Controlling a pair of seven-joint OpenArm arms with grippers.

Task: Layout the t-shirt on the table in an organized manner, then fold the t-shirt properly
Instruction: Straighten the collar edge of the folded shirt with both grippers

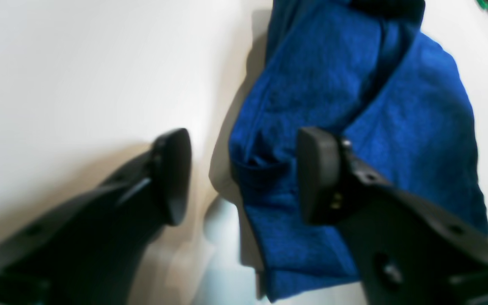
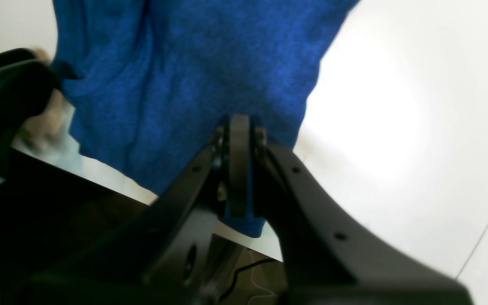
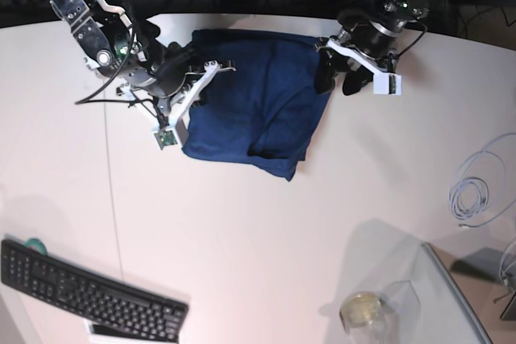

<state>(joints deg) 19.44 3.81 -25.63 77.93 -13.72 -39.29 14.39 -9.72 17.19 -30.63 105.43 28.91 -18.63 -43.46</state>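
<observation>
The navy-blue t-shirt (image 3: 250, 102) lies bunched and partly doubled over at the far middle of the white table (image 3: 242, 239). My right gripper (image 2: 239, 169) is shut on the t-shirt's (image 2: 176, 84) edge, with blue cloth pinched between its pads; in the base view it is at the shirt's left side (image 3: 196, 90). At the shirt's right side (image 3: 330, 76), my left gripper (image 1: 244, 178) stands open just above the cloth. The t-shirt's (image 1: 354, 106) folded edge lies between and beyond its fingers (image 1: 318, 178), and nothing is gripped.
A black keyboard (image 3: 89, 292) sits at the near left corner. A glass jar (image 3: 363, 309) and a grey tray (image 3: 463, 300) stand at the near right, and a coiled white cable (image 3: 480, 187) lies at the right. The table's far edge runs close behind the shirt.
</observation>
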